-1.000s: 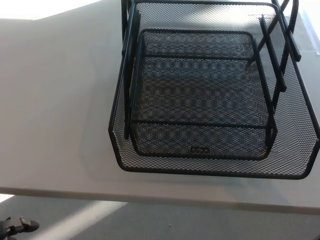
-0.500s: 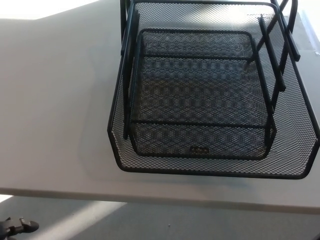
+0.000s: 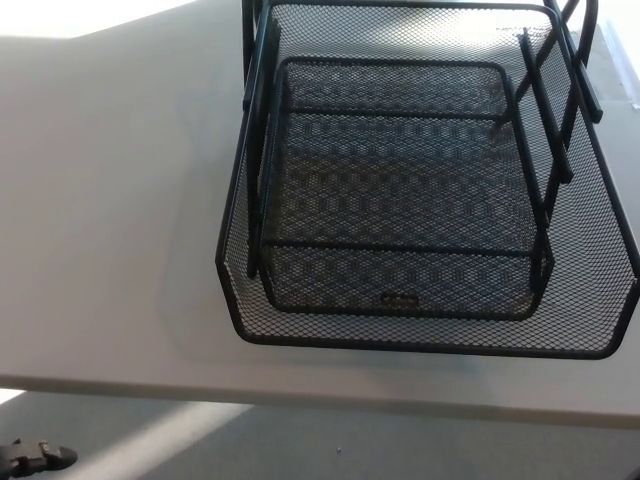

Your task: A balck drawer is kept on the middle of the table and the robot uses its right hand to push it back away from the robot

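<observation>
A black wire-mesh drawer tray [image 3: 420,190] sits on the white table [image 3: 100,220], filling the upper right of the head view. Its front rim [image 3: 420,345] lies close to the table's near edge. A smaller mesh tray sits inside it, with a small label [image 3: 400,298] at its front wall. Black frame rails [image 3: 545,110] rise along its right side and left side. Only the tip of my left hand shows in the view.
The table's near edge [image 3: 300,395] runs across the bottom, with grey floor [image 3: 300,445] below it. The tip of my left hand is at the bottom left corner. Bare tabletop spreads to the left of the tray.
The tip of my left hand at the bottom left has dipped slightly lower; the picture shifts only a hair. The tray has not visibly moved.
</observation>
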